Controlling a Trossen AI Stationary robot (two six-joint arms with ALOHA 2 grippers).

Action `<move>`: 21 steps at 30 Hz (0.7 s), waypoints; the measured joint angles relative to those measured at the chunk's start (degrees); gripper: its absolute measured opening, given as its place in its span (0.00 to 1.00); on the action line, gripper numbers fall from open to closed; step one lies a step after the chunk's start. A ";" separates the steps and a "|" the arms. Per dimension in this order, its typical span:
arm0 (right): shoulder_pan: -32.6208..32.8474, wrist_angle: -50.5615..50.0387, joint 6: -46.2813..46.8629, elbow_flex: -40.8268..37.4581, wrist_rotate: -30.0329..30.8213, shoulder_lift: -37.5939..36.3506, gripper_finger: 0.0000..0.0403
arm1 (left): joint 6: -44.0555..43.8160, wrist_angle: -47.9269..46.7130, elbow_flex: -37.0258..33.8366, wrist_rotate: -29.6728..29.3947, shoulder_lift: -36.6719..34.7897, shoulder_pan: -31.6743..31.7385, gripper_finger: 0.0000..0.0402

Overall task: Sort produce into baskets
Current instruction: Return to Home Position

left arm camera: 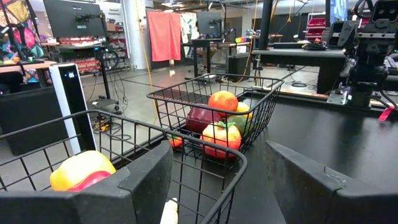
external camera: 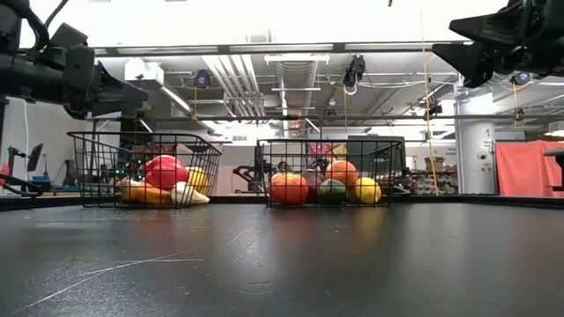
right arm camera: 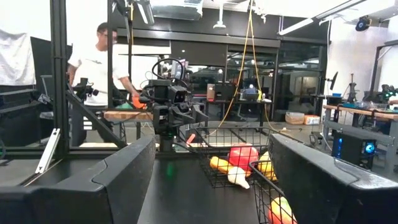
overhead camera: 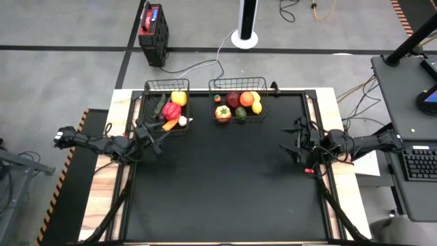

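Your left claw (left arm camera: 216,155) is filling the bottom of its own wrist view, its two dark fingers (left arm camera: 146,183) standing wide apart with only air and the rim of the narrower wire basket (overhead camera: 167,83) showing between them, so it is released and carrying nothing. From above, you are hovering it just beside that basket's near corner, and the level view is showing it raised clear of the wire wall, not touching it; I judge that spot suits dropping a piece over the rim. Inside that basket a red pepper (overhead camera: 171,111), a yellow pepper (overhead camera: 179,98), a carrot (overhead camera: 169,124), a garlic bulb (overhead camera: 182,121) and a dark green piece (overhead camera: 156,108), probably a cucumber, are lying together. Just beside it, the wider wire basket (overhead camera: 237,80) is holding an orange (overhead camera: 246,98), a lemon (overhead camera: 257,107), an avocado (overhead camera: 240,114), a dark red-purple piece (overhead camera: 233,100) and a red-orange piece with a green stem (overhead camera: 222,114). No produce is lying loose on the black surface (overhead camera: 225,184), so the sorting is looking finished to me, and pulling both arms back is all that seems left. Your right claw (overhead camera: 290,145) is waiting over the surface's right side, well apart from both baskets, likewise spread wide and gripping nothing.
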 joint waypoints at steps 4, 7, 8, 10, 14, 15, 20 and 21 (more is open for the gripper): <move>0.02 0.01 0.00 0.00 0.00 -0.01 0.77 | 0.00 0.01 0.00 0.00 -0.02 0.00 0.58; 0.00 0.02 -0.01 0.00 0.00 -0.02 0.78 | 0.01 0.00 0.00 0.01 -0.01 0.00 0.58; 0.02 0.00 0.00 0.00 0.00 -0.02 0.78 | 0.00 0.00 0.00 0.02 -0.01 0.00 0.58; 0.02 0.02 0.00 0.00 0.00 -0.02 0.79 | 0.00 0.00 0.00 0.00 0.00 0.00 0.58; 0.02 0.01 -0.02 0.00 0.00 -0.02 0.80 | 0.00 0.00 0.00 0.00 0.00 0.00 0.58; 0.02 0.00 0.00 0.00 0.00 -0.02 0.80 | 0.00 0.00 0.00 0.01 -0.01 0.00 0.58; 0.02 0.01 0.00 0.00 0.00 -0.02 0.80 | 0.00 0.00 0.00 0.00 -0.02 -0.02 0.58; 0.01 0.01 0.00 0.00 0.01 0.00 0.79 | 0.00 0.00 0.00 0.02 -0.02 0.00 0.58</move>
